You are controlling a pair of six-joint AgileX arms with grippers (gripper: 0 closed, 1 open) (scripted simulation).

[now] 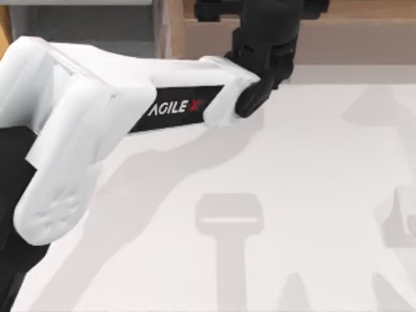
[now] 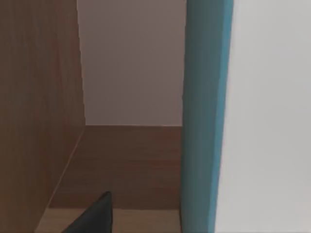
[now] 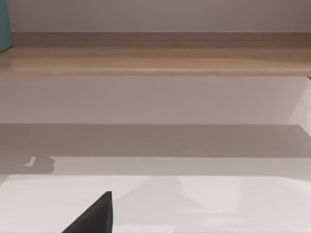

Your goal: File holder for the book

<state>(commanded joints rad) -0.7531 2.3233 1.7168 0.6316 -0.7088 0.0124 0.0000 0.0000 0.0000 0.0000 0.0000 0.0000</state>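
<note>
The book (image 2: 204, 116) stands upright close in front of the left wrist camera, teal cover on edge with its white page block (image 2: 272, 116) beside it. It stands on a brown wooden floor (image 2: 131, 165) next to a brown wooden wall (image 2: 39, 107). In the right wrist view a teal sliver of the book (image 3: 5, 24) shows at the end of the long brown shelf (image 3: 155, 53). My left gripper (image 1: 263, 45) reaches over the table's back edge, above that shelf (image 1: 351, 36). The grey file holder (image 1: 84, 29) with its tan side (image 1: 171, 29) lies to the gripper's left.
The white table (image 1: 312, 195) spreads below the left arm, crossed by arm shadows. A pale back wall (image 2: 131, 63) rises behind the shelf. My right arm is parked low over the table, facing the shelf (image 3: 155, 53).
</note>
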